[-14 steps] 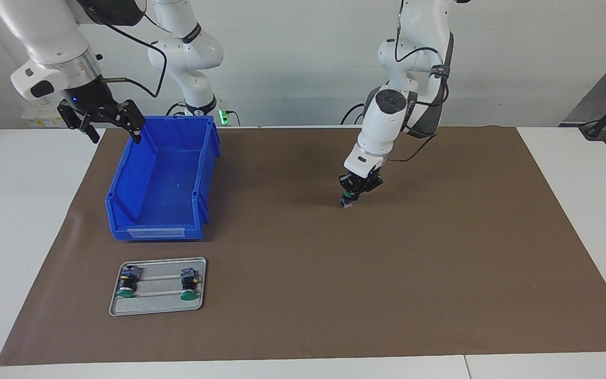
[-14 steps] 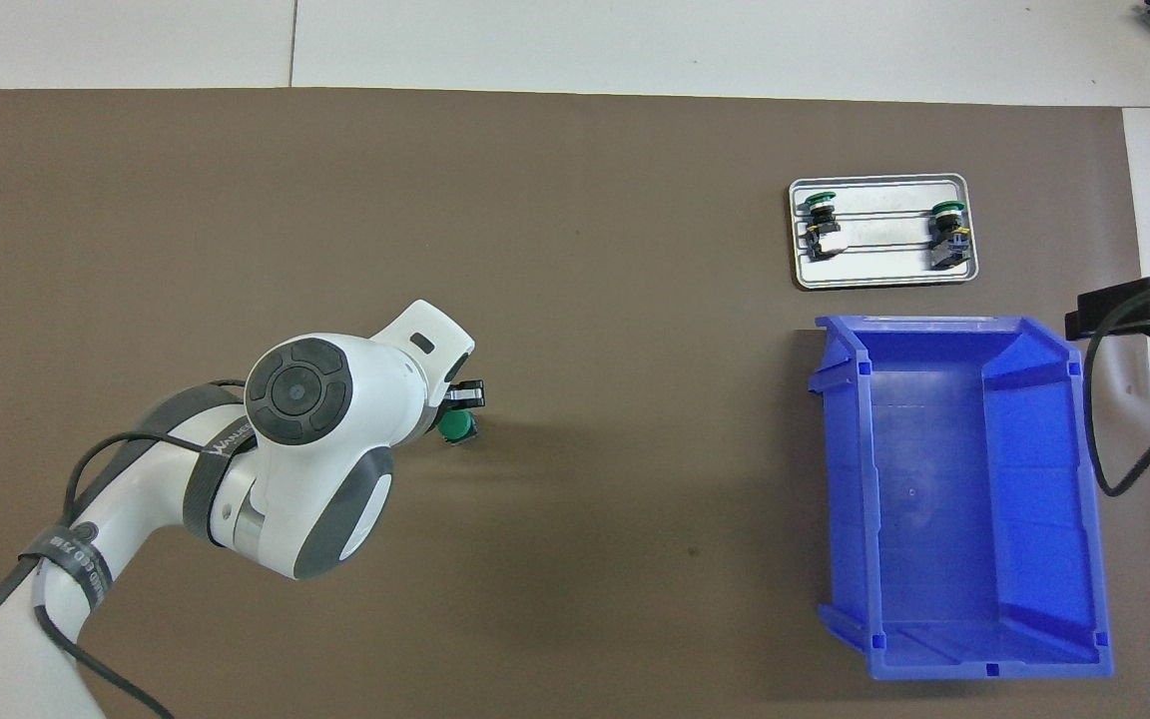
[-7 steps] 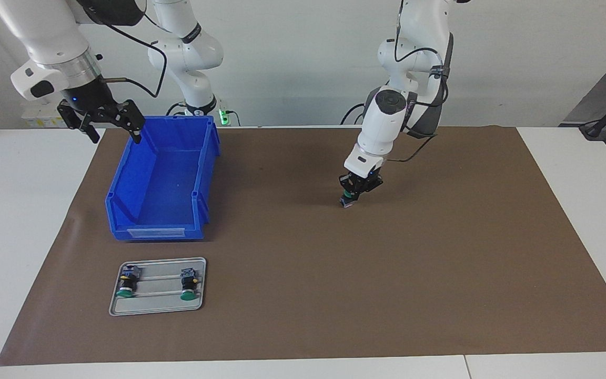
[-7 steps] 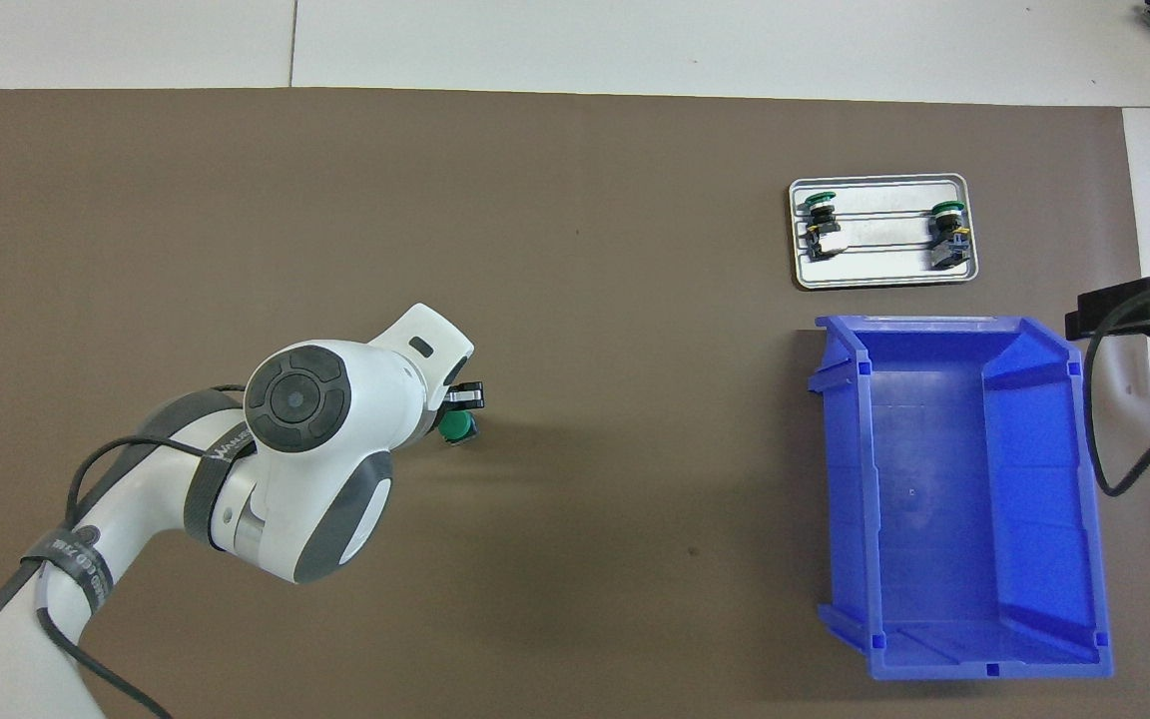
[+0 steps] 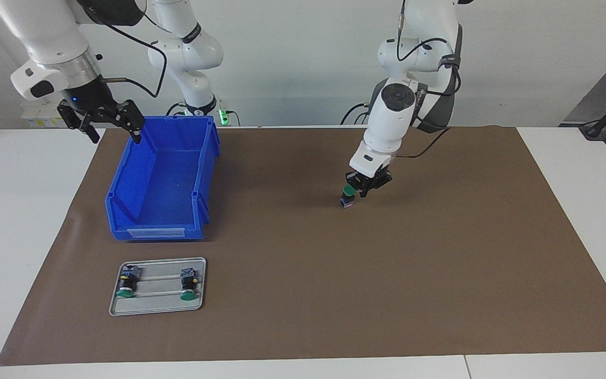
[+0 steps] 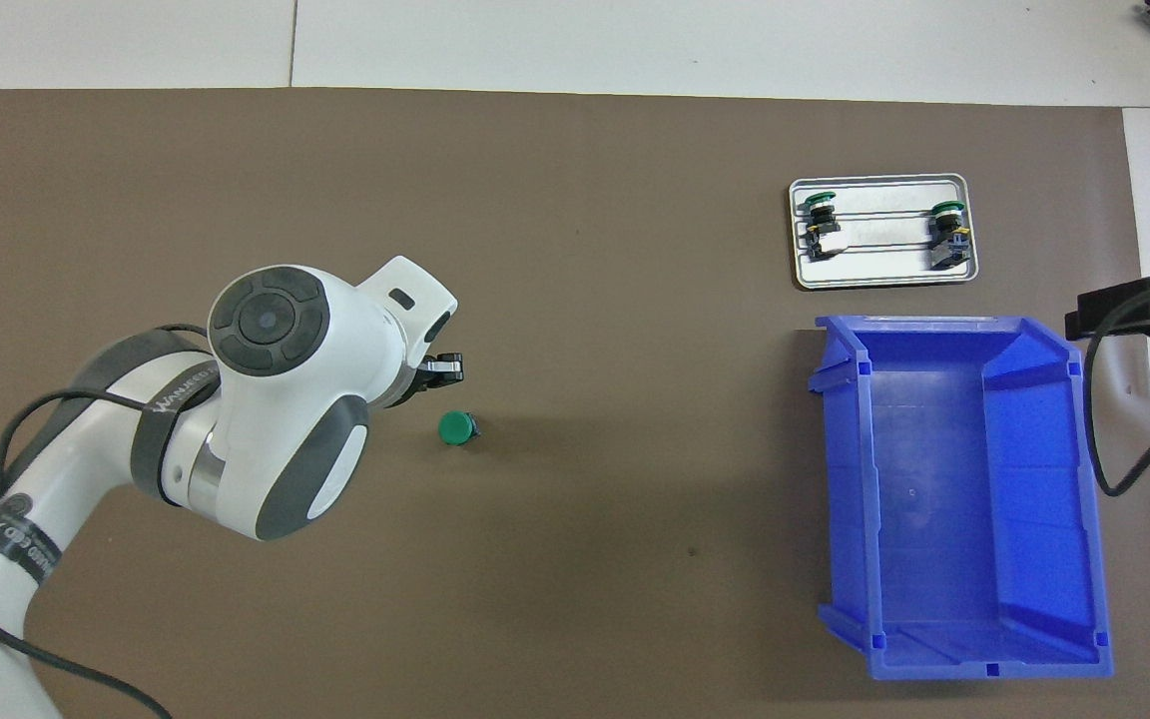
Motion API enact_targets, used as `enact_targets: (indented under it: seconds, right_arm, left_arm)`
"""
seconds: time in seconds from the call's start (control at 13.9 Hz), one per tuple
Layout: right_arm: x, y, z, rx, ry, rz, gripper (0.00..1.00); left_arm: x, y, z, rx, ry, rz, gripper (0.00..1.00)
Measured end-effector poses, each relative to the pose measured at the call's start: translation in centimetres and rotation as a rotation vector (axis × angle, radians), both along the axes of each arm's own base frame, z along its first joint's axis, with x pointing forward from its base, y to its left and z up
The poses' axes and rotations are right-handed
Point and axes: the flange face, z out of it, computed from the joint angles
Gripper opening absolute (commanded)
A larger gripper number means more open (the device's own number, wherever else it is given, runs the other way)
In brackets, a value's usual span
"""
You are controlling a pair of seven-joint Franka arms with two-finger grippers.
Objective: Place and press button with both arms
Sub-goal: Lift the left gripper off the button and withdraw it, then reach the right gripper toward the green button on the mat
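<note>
The button (image 5: 347, 196) stands upright on the brown mat (image 5: 440, 273) with its round green cap (image 6: 455, 428) facing up and nothing touching it. My left gripper (image 5: 365, 190) hangs shut well above the mat, close beside the button toward the left arm's end; in the overhead view its fingertips (image 6: 447, 369) are clear of the cap. My right gripper (image 5: 107, 125) waits open in the air over the table edge beside the blue bin (image 5: 124, 210), with nothing in it; only its edge (image 6: 1134, 308) shows from overhead.
A grey metal tray (image 5: 158, 310) lies farther from the robots than the bin, and two more green-capped buttons (image 5: 125, 285) (image 5: 189, 284) rest on their sides in it. The open blue bin (image 6: 1084, 479) has nothing in it.
My left gripper has lifted off the button and drawn aside toward the left arm's end, uncovering the green cap. The button has stayed where it stood. The right arm is unmoved.
</note>
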Motion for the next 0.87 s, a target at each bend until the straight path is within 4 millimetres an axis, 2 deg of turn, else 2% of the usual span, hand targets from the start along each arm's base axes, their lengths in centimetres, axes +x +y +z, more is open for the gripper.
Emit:
enact_targets:
  seconds: [0.07, 0.14, 0.22, 0.29, 0.43, 0.65, 0.79, 0.87]
  right_arm:
    - [0.0, 0.0, 0.0, 0.000, 0.000, 0.000, 1.00]
    - [0.0, 0.0, 0.0, 0.000, 0.000, 0.000, 1.00]
    - [0.0, 0.0, 0.0, 0.000, 0.000, 0.000, 1.00]
    - [0.0, 0.0, 0.0, 0.000, 0.000, 0.000, 1.00]
    - [0.0, 0.0, 0.0, 0.000, 0.000, 0.000, 1.00]
    - [-0.2, 0.4, 0.1, 0.001, 0.003, 0.008, 1.00]
    - [0.0, 2.8, -0.3, 0.003, 0.007, 0.033, 1.00]
    - [0.1, 5.3, -0.7, 0.004, 0.007, 0.025, 1.00]
  left_arm:
    - [0.7, 0.8, 1.3, 0.007, 0.010, 0.012, 0.31]
    - [1.3, 1.8, 2.6, 0.014, 0.023, 0.027, 0.52]
    - [2.0, 3.0, 3.9, 0.020, 0.031, 0.041, 0.66]
    - [2.8, 4.6, 5.4, 0.022, 0.029, 0.054, 0.75]
    - [3.9, 8.7, 7.9, 0.026, 0.009, 0.050, 0.83]
    - [4.0, 14.9, 10.3, 0.045, 0.013, 0.011, 0.91]
    - [3.7, 17.4, 11.5, 0.054, 0.015, 0.027, 0.93]
    - [3.4, 18.3, 11.9, 0.057, 0.020, 0.034, 0.93]
